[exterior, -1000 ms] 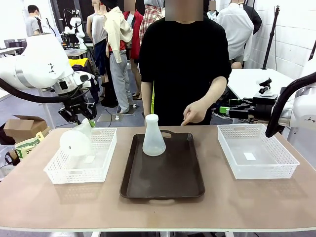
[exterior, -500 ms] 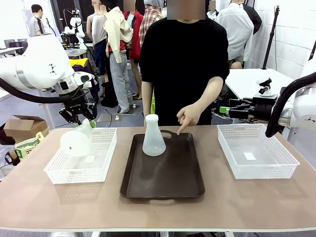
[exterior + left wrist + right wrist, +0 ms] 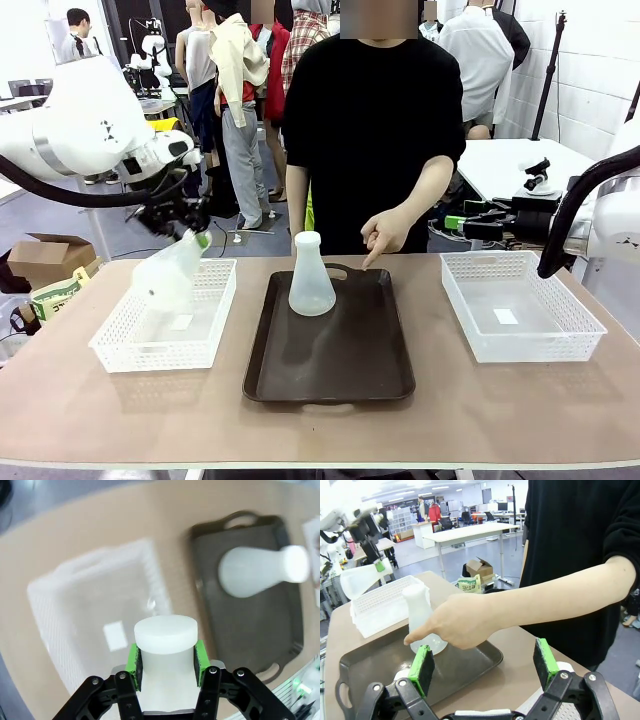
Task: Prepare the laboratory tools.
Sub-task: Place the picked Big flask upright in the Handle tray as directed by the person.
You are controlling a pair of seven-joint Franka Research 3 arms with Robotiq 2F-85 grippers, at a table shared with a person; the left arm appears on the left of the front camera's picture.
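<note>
Clamping the neck of a tilted flask (image 3: 168,277) above the left basket (image 3: 118,350), the left gripper (image 3: 165,661) has the tray (image 3: 330,385) beside it, while the right gripper (image 3: 482,666) gapes empty by the back of the right basket.

We see a tan table (image 3: 130,420) running across the front view, and we take the dark brown tray (image 3: 330,375) at its middle as our landmark. The tray lies flat on the tabletop, its cut-out handles at the near and far ends. To the tray's left, just beside it, a white mesh basket (image 3: 130,355) sits on the table. To the tray's right, a little farther off, a second white mesh basket (image 3: 575,340) rests there too. Each basket seems to have a small pale patch on its floor, though we cannot tell what it is. In front of the tray the tabletop is bare.
</note>
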